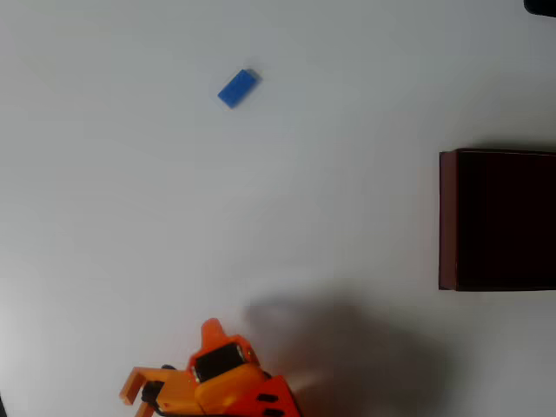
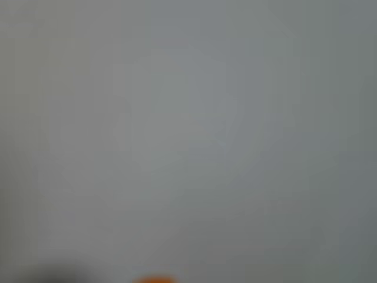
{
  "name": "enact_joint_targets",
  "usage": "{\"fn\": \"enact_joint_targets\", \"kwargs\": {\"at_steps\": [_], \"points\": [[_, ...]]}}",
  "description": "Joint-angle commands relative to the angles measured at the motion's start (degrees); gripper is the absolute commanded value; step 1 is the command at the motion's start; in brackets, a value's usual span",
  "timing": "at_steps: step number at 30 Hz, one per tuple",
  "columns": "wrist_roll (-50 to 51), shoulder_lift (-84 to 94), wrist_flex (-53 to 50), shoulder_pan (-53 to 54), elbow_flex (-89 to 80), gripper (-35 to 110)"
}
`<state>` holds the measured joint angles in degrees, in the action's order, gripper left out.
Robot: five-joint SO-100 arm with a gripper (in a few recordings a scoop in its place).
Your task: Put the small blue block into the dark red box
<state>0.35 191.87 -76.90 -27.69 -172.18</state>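
In the overhead view the small blue block (image 1: 237,88) lies flat on the white table at the upper left of centre, turned at an angle. The dark red box (image 1: 449,219) stands at the right edge with its near-black interior open to the top, partly cut off by the frame. My orange gripper (image 1: 211,334) sits low at the bottom edge, far below the block and far left of the box, holding nothing. How its jaws stand is unclear. The wrist view is a blur of grey-white table with an orange finger (image 2: 154,279) sliver at the bottom.
The arm throws a soft shadow (image 1: 347,347) on the table to the right of the gripper. White table (image 1: 287,217) stretches between the block, the box and the gripper. A dark object (image 1: 543,5) peeks in at the top right corner.
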Motion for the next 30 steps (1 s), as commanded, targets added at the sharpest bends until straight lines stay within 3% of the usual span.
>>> {"fn": "enact_joint_targets", "kwargs": {"at_steps": [1,11,17,22,27,30], "points": [[-1.1,0.6,-0.4,-1.2,0.0,0],[3.2,0.8,-0.5,-2.5,2.1,0],[-1.7,-2.8,0.5,-4.2,6.1,1],[2.0,-23.1,7.1,-7.6,17.3,1],[0.7,-53.2,-0.8,-5.0,40.4,1],[-1.7,-61.3,-3.2,-3.2,48.9,1]]}}
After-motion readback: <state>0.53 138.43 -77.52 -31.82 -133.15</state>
